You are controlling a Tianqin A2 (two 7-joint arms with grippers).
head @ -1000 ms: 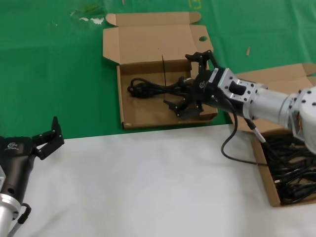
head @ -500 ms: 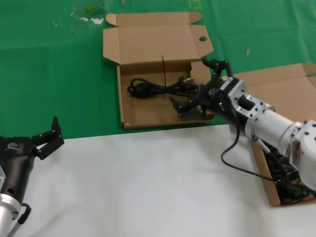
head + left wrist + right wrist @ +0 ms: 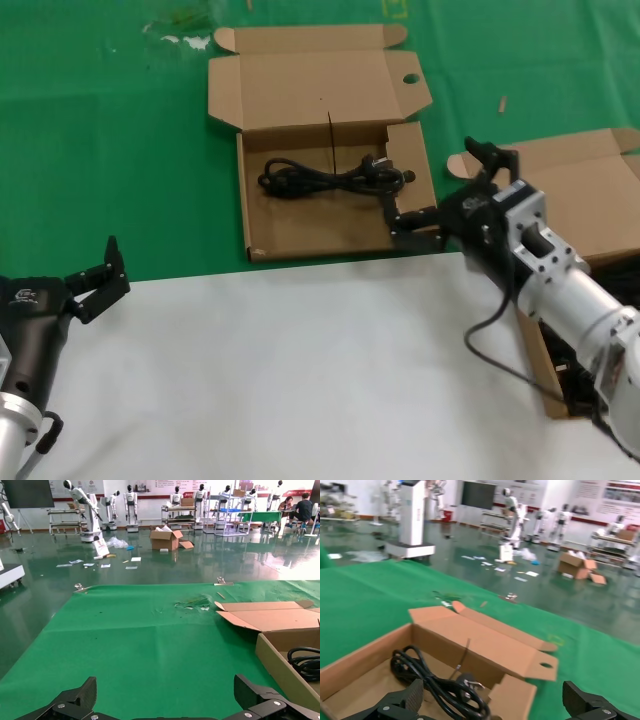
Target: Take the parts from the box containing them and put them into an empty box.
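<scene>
The holed box (image 3: 295,228) lies open at the back centre with one black power cord (image 3: 330,178) coiled inside. My right gripper (image 3: 440,190) hovers open just off that box's right wall, holding nothing. The right wrist view shows the same cord (image 3: 427,680) inside the box (image 3: 365,660), with the punched hole (image 3: 546,665) in the lid ear and my right gripper (image 3: 495,707) spread wide. The plain box (image 3: 590,190) sits at the right edge, its cords (image 3: 578,378) mostly hidden by my right arm. My left gripper (image 3: 95,275) waits open at the lower left.
A white cloth (image 3: 300,380) covers the near table and a green cloth (image 3: 110,150) the far part. The left wrist view shows green cloth (image 3: 150,645) beyond my left gripper (image 3: 167,705) and the holed box's corner (image 3: 280,652).
My right gripper has pulled back from over the holed box to the right, still open. The cord stays in that box. The left arm has not moved.
</scene>
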